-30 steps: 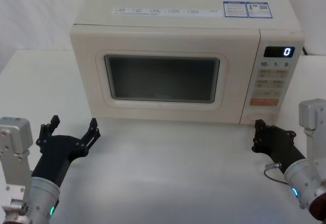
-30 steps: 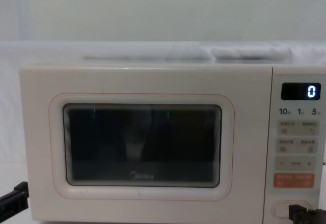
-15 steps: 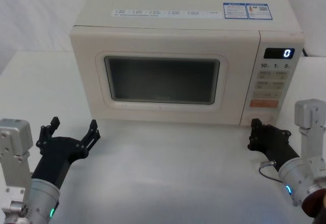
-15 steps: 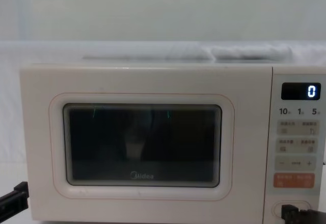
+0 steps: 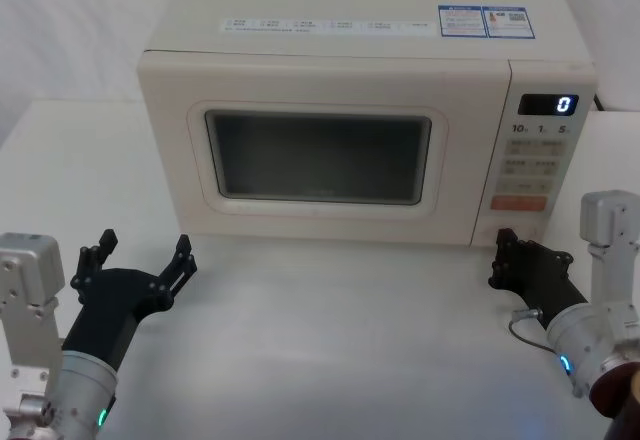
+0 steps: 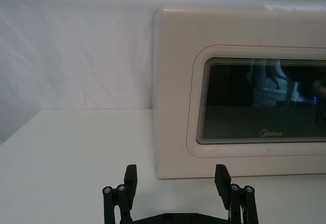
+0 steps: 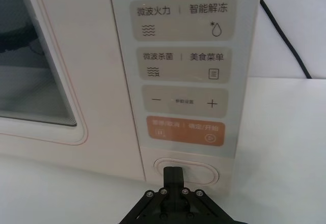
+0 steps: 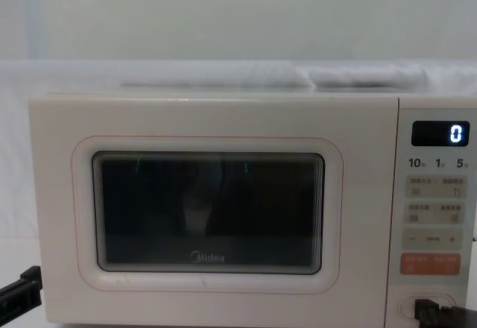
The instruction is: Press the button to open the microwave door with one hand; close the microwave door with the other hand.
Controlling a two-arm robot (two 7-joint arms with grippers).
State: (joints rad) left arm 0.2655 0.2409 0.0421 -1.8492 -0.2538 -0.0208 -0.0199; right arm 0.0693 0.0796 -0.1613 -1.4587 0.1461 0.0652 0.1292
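Observation:
The cream microwave door [image 5: 320,155] with its dark window stands shut; it also shows as the microwave door [image 8: 209,209] in the chest view and the microwave door [image 6: 244,107] in the left wrist view. The oval button [image 7: 204,172] sits lowest on the control panel, and in the chest view the button [image 8: 406,306] is partly covered. My right gripper [image 7: 173,172] is shut, its tip against the button's middle; the right gripper [image 5: 503,252] is low at the panel's foot. My left gripper [image 5: 140,253], the other hand, is held open above the table before the door's left corner, apart from it.
The microwave stands on a white table [image 5: 330,340] with free room in front. An orange-pink key [image 7: 186,131] lies just above the button. The display [image 5: 548,104] reads 0. A black cable [image 7: 285,40] runs behind the right side.
My right gripper has moved forward and a little left, up to the button. The door stays shut and the left arm has not moved.

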